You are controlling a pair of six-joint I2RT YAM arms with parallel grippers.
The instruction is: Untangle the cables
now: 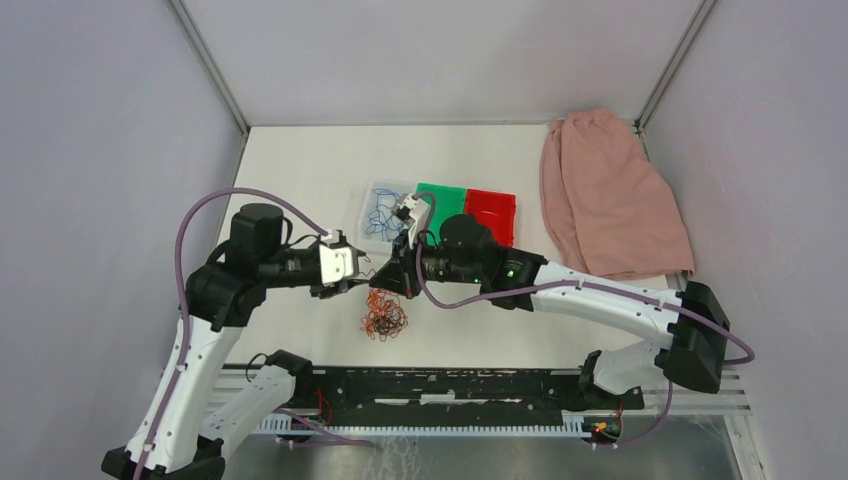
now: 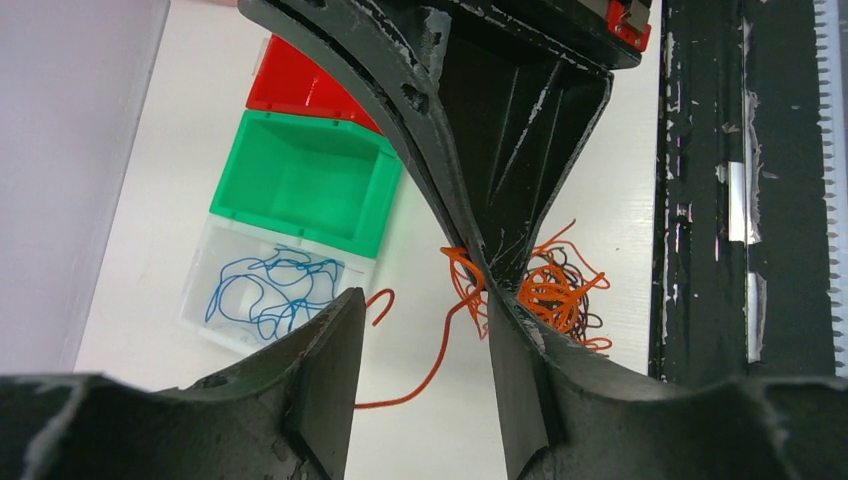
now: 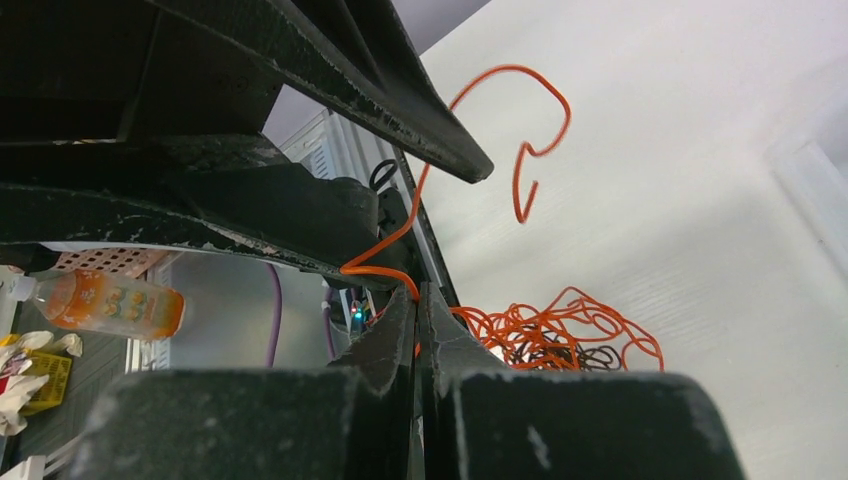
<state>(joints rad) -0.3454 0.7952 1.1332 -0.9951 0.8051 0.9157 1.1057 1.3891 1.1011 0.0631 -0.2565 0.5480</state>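
One orange wire (image 3: 505,69) is pinched in our right gripper (image 3: 418,292); the tangle (image 2: 555,292) lies below, our left gripper (image 2: 422,310) half open alongside.

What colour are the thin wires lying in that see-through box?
The wires in the clear box are blue; the left wrist view shows them best.

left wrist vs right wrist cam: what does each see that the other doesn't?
Left wrist only: blue cables in the clear bin, plus the green bin and red bin. Right wrist only: an orange bottle. Both: the right gripper shut on an orange cable, and the orange-and-dark tangle.
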